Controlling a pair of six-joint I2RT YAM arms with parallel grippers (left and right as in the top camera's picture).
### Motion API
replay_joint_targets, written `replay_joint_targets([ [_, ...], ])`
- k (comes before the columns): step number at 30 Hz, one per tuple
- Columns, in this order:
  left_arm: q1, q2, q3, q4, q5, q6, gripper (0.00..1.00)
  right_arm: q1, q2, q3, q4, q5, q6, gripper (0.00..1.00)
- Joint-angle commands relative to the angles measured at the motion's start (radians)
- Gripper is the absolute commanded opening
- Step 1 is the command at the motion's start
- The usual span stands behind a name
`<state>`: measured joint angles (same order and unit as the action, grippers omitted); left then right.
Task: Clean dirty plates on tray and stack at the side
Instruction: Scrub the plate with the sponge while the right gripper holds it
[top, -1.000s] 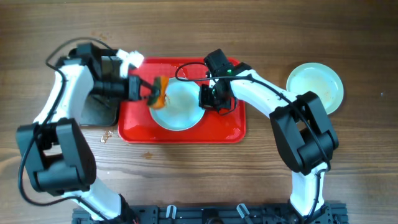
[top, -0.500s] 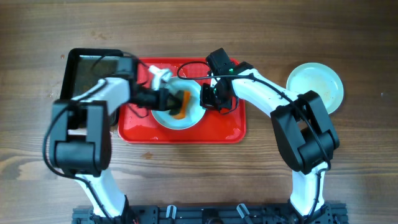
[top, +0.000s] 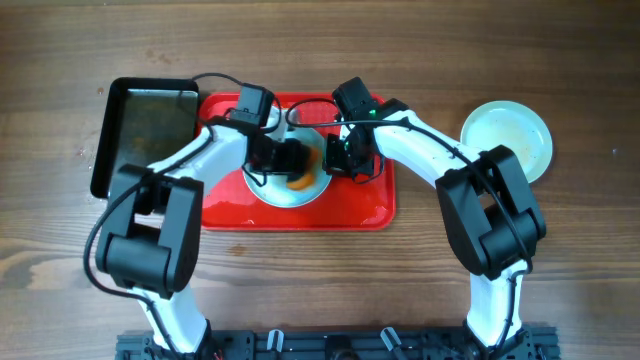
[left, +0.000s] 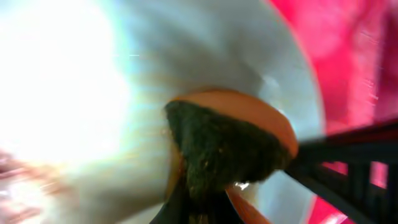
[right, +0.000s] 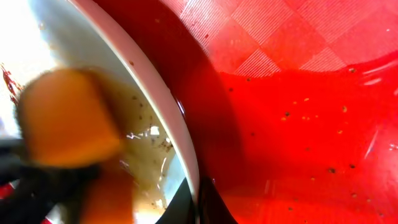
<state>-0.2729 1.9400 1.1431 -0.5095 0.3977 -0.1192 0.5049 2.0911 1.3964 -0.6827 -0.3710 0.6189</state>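
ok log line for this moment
phase: scrub | left gripper: shut on sponge, pressed on plate | right gripper: pinching plate rim | plate: on tray | second plate: off tray, to its right

Both arms reach inward, left end effector and right end effector clamped, close together.

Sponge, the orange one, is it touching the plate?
Touching. The left wrist view shows the sponge's orange side pressed against the white plate, with no gap between them.
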Motion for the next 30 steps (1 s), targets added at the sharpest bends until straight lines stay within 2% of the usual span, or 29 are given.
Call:
replay_joint_targets([
  [1,0.071,0.042,-0.03,-0.054,-0.366,-0.024,0.04,0.002,0.029,-0.013,-0.018,-0.012,-0.017,0.04],
  [6,0.099,0.042,-0.03,-0.111,-0.528,-0.031,0.04,0.002,0.029,-0.013,-0.018,-0.012,-0.016,0.04],
  [11,0.097,0.042,-0.029,-0.167,-0.756,-0.104,0.04,0.002,0.029,-0.013,-0.018,-0.012,-0.015,0.04],
  [13,0.095,0.042,-0.027,-0.184,-0.756,-0.116,0.04,0.002,0.029,-0.013,-0.018,-0.012,-0.016,0.04],
  [14,0.093,0.042,-0.026,-0.184,-0.714,-0.103,0.04,0.002,0.029,-0.013,-0.018,-0.012,-0.016,0.04],
  [15,0.086,0.042,-0.022,-0.182,-0.601,-0.051,0.04,0.002,0.029,-0.013,-0.017,-0.011,-0.016,0.04],
  [17,0.064,0.042,-0.01,-0.159,-0.359,0.049,0.04,0.002,0.029,-0.013,-0.016,-0.011,-0.016,0.04],
  [19,0.029,0.042,0.013,-0.145,-0.043,0.149,0.04,0.002,0.029,-0.013,-0.013,-0.011,-0.014,0.04],
  [21,-0.005,0.042,0.017,-0.099,0.2,0.163,0.04,0.002,0.029,-0.013,-0.013,-0.011,-0.014,0.04],
  [27,-0.04,0.042,0.017,-0.039,0.398,0.126,0.04,0.002,0.029,-0.013,-0.01,-0.011,-0.014,0.04],
  [29,-0.04,0.042,0.016,-0.023,0.382,0.111,0.04,0.002,0.029,-0.013,-0.01,-0.011,-0.014,0.04],
  [30,-0.038,0.043,0.017,-0.006,0.328,0.098,0.04,0.002,0.029,-0.013,-0.013,-0.012,-0.014,0.04],
])
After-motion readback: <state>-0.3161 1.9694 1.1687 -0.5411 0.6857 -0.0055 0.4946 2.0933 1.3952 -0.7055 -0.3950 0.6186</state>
